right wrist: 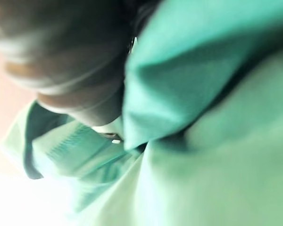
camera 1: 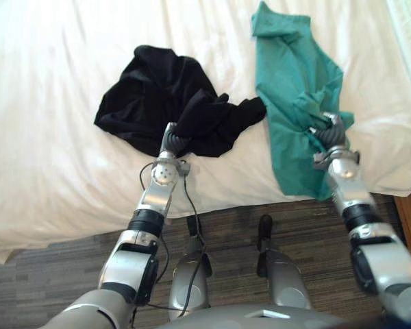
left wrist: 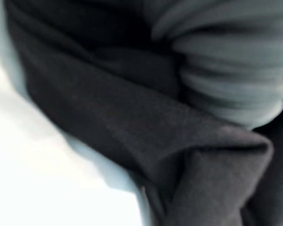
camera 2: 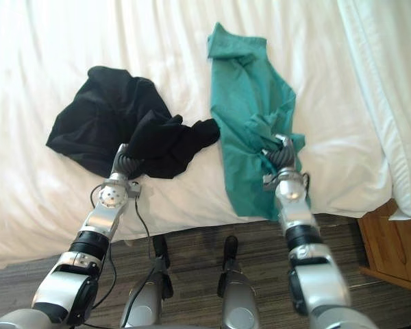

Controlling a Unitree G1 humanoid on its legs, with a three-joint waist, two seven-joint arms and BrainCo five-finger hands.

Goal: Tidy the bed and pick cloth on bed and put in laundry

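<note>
A crumpled black cloth [camera 1: 157, 96] lies on the white bed [camera 1: 55, 137], left of centre. My left hand [camera 1: 172, 140] reaches into its near edge, and a silver fingertip and the dark ribbed cover show beside the folds. In the left wrist view the black cloth [left wrist: 132, 132] wraps close round the cover [left wrist: 226, 70]. A green cloth [camera 1: 291, 75] lies to the right, its lower end hanging over the bed's front edge. My right hand [camera 1: 331, 131] is buried in a bunched part of it. Green fabric [right wrist: 217, 117] lies right against the hand's cover [right wrist: 61, 56].
The bed's front edge runs across the view, with dark striped floor [camera 1: 55, 274] below it. A thick white duvet fold [camera 2: 383, 82] lies along the right side. A wooden piece of furniture [camera 2: 390, 240] stands at the lower right by the bed.
</note>
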